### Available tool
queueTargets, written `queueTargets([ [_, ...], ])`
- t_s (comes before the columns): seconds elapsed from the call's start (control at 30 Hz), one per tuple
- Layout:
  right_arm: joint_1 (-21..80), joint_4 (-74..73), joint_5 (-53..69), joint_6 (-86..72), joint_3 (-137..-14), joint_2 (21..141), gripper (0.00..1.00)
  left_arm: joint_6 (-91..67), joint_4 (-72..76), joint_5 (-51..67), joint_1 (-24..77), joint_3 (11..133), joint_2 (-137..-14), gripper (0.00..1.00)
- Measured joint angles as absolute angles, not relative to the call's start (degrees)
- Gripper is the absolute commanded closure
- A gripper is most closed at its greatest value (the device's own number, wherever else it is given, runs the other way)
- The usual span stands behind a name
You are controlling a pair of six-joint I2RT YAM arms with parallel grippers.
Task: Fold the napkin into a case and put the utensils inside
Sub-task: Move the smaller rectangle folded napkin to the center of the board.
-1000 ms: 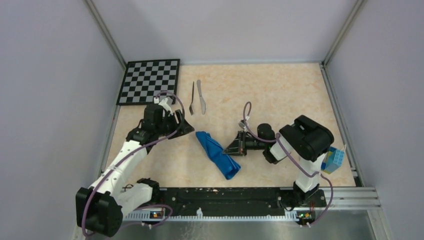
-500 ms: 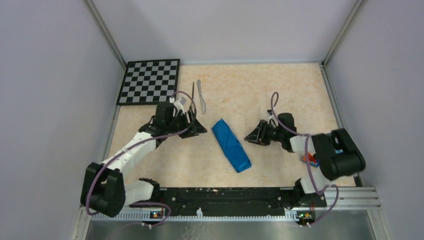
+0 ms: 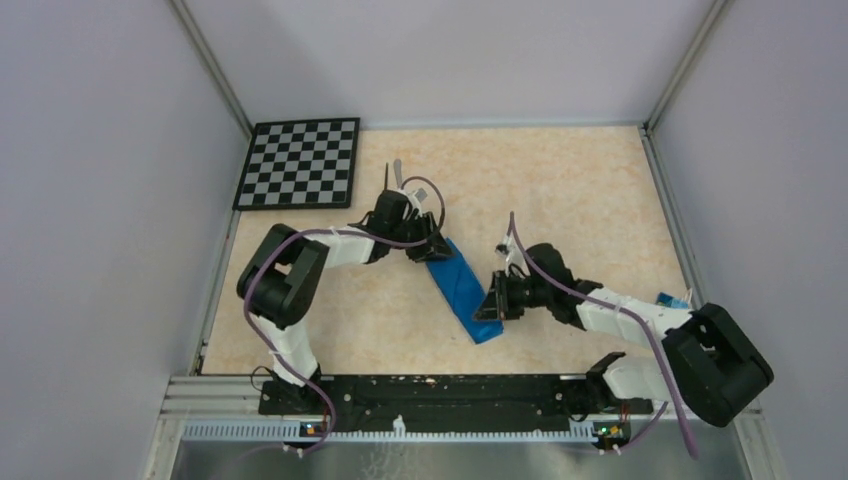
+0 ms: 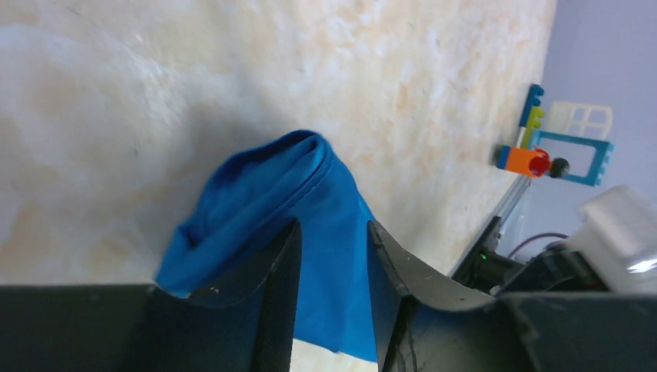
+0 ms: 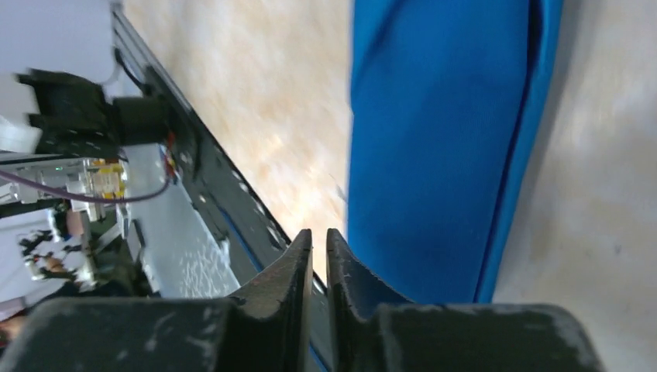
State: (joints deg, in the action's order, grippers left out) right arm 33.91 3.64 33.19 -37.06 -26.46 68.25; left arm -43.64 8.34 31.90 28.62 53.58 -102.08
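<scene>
From the overhead camera I see the napkin (image 3: 466, 292) folded into a narrow blue strip, lying aslant near the middle of the table (image 3: 580, 190). The left gripper (image 3: 433, 250) is at its far end and the right gripper (image 3: 490, 305) is at the right edge of its near end. The fork (image 3: 386, 180) and knife (image 3: 398, 168) lie side by side beyond the left arm, partly hidden by it, just right of the checkerboard (image 3: 300, 163). On my left wrist camera the gripper (image 4: 331, 232) has its fingers about half apart with the napkin's (image 4: 263, 178) bunched end showing in the gap. I cannot tell whether they pinch it. Coloured toy bricks (image 4: 534, 151) sit at the table's edge beyond. On the right wrist camera the gripper (image 5: 318, 236) is nearly closed, with only a slit between the fingers and nothing in it that I can see. The napkin (image 5: 434, 132) lies flat just beside it, one finger overlapping its edge.
</scene>
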Motion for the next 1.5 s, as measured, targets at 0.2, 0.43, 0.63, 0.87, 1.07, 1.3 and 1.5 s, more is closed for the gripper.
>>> queueTargets([
  [0.2, 34.22, 8.6, 32.82, -39.9, -17.12, 75.02, 0.94, -44.25, 11.38, 33.74, 28.73, 58.89, -112.44, 0.61],
  [0.43, 34.81, 2.63, 29.34, -38.26, -19.53, 69.8, 0.76, -41.28, 10.15, 35.57, 30.0, 64.77, -115.0, 0.41],
  [0.63, 34.79, -5.67, 28.27, -32.64, -28.08, 65.6, 0.41, -36.07, 0.93, 35.33, 29.8, 66.28, -108.44, 0.19],
  [0.87, 41.95, -16.23, 14.94, -22.17, -40.29, 69.38, 0.44, -32.16, -7.86, 30.28, 23.83, 56.45, -80.79, 0.15],
  [1.07, 45.06, -17.54, 6.37, -18.59, -46.02, 79.18, 0.55, -30.98, -18.55, 19.9, 17.02, 47.37, -56.1, 0.12],
  [1.3, 49.3, -17.85, -3.46, -23.44, -48.21, 89.89, 0.58, -31.62, -24.1, 20.27, 17.34, 42.19, -45.34, 0.12],
  [1.5, 51.0, -14.46, -14.85, -34.26, -49.54, 92.79, 0.59, -32.91, -24.21, 24.99, 17.34, 37.28, -44.75, 0.12],
])
